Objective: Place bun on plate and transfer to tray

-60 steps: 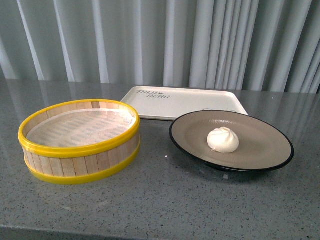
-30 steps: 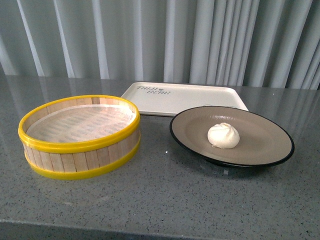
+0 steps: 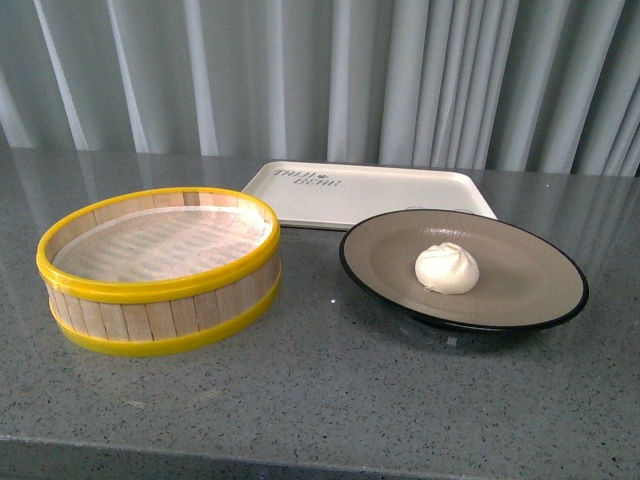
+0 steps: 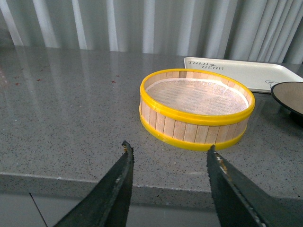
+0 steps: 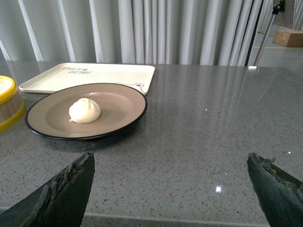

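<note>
Bun lies on the plate exactly as a second ago; only the whole front view has drifted slightly, so no object has moved. I judge the first step done, with the plate still on the table, just near of the tray. Left gripper and right gripper hover at the near table edge, jaws spread, holding nothing.
</note>
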Action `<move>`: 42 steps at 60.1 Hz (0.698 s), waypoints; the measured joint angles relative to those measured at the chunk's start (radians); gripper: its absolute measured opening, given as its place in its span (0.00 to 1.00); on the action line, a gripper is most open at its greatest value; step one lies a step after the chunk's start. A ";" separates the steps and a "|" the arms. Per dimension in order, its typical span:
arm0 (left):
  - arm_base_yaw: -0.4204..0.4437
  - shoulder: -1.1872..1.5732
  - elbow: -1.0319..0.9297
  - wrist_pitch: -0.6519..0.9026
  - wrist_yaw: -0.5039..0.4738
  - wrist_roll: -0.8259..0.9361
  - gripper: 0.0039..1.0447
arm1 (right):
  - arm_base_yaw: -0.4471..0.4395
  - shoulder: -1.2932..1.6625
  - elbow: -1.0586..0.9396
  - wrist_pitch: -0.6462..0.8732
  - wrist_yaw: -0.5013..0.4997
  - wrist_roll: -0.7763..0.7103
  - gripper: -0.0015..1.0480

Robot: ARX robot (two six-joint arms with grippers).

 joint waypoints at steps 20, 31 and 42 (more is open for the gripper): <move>0.000 0.000 0.000 0.000 0.000 0.000 0.94 | 0.000 0.000 0.000 0.000 0.000 0.000 0.92; 0.000 0.000 0.000 0.000 0.000 0.001 0.94 | 0.000 0.000 0.000 0.000 0.000 0.000 0.92; 0.000 0.000 0.000 0.000 0.000 0.001 0.94 | 0.068 0.227 0.039 0.116 0.098 0.356 0.92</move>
